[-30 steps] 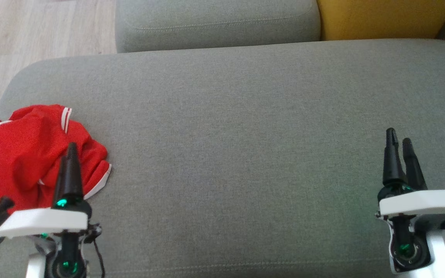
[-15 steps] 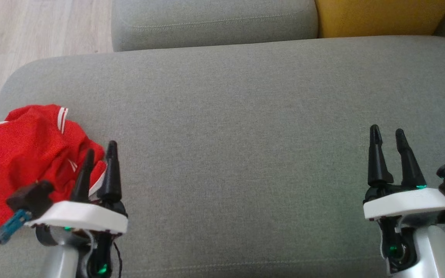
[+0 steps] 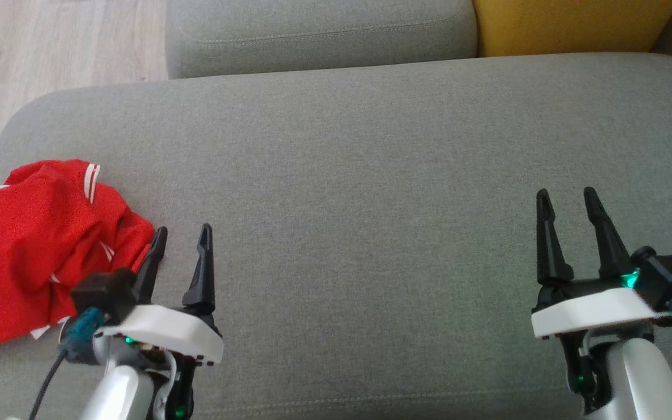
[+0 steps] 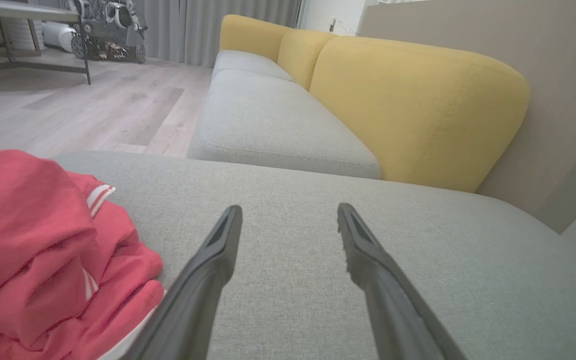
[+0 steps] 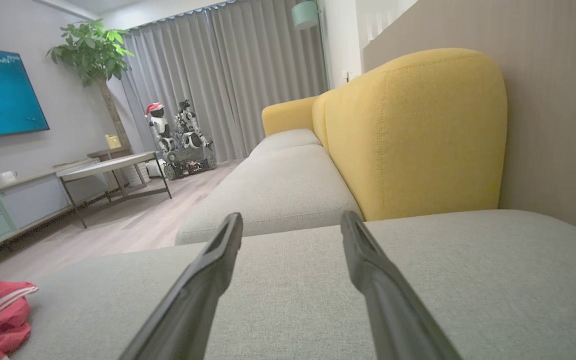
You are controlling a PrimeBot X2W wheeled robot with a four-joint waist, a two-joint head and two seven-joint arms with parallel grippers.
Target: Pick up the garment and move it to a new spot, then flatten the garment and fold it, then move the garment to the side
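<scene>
Red garment (image 3: 38, 245) lies crumpled at the left end of the grey seat (image 3: 359, 175). My left gripper (image 3: 183, 236) hovers over the seat just beside that heap, fingers spread, holding nothing. My right gripper (image 3: 566, 195) hangs near the seat's right end, likewise spread and empty.

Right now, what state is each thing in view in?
garment: bunched heap, not flat, ungripped, at the left end of the cushion.
left gripper: open, empty, beside the garment.
right gripper: open, empty, over bare cushion.
television: switched on.
curtains: drawn shut.
</scene>
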